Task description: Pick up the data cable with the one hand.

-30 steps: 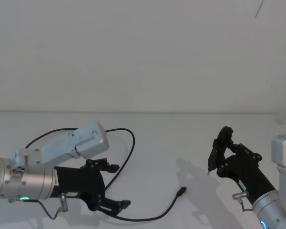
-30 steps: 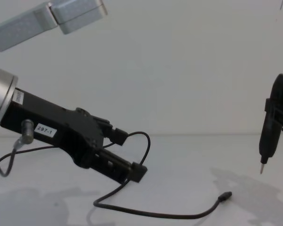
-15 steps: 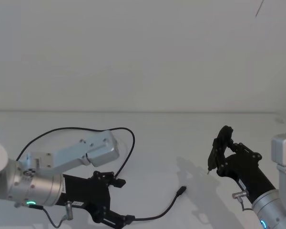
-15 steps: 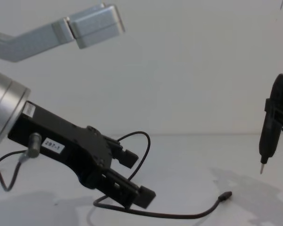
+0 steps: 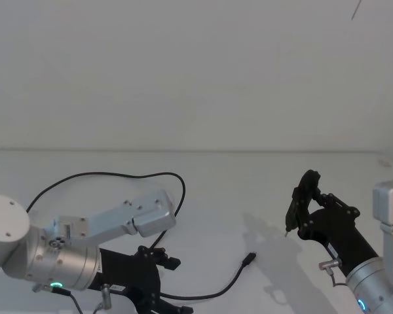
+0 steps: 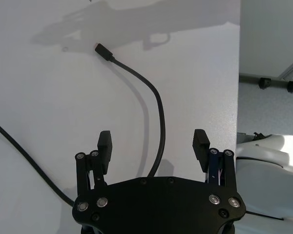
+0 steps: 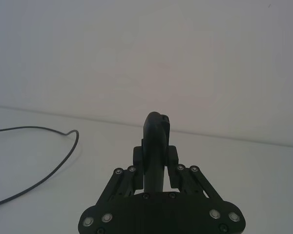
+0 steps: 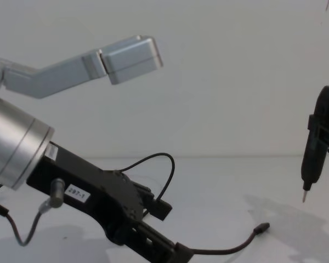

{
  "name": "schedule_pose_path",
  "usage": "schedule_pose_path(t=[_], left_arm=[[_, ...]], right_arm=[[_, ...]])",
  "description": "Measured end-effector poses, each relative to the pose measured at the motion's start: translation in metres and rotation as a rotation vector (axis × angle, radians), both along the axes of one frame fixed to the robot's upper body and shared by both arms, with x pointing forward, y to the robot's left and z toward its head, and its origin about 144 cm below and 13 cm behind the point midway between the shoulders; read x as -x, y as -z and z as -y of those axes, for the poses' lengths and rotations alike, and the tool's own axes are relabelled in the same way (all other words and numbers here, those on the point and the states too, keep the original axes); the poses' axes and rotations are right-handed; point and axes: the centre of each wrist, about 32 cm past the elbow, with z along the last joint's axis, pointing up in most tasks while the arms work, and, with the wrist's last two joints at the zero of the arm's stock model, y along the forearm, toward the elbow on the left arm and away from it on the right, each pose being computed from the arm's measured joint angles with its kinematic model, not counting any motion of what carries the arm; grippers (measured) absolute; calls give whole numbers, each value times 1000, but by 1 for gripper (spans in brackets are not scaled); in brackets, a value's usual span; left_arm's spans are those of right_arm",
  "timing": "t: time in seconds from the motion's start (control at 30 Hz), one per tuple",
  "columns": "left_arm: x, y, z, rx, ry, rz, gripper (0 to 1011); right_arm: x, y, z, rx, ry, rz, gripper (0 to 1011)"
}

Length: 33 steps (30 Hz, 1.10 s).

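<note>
Left wrist view | left gripper (image 6: 153, 139) wide open | cable (image 6: 161, 114) runs lengthwise between jaws, plug (image 6: 103, 50) far | right gripper (image 7: 156, 161) grips pen (image 8: 312, 159), farther off

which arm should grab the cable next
Left. The left gripper is open, and in its wrist view the cable runs between its jaws; the right gripper is far off, shut on a pen-like tool.

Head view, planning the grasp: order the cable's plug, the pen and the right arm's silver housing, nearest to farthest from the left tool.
1. The plug, just right of the left tool.
2. The pen, farther right, in the right tool.
3. The silver housing, at the right edge.
</note>
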Motion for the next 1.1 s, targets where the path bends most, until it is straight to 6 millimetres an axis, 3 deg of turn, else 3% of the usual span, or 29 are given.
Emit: schedule_pose_path(t=[0.17,0.37,1.1], left_arm=[[-1,3,2,-3,1,-9,988],[-2,5,4,-6,2,-14,869],[-3,9,7,-11,1,-21,189]], right_arm=[[0,0,0,0,0,0,279],[0,0,0,0,0,0,279],[0,0,0,0,0,0,279]])
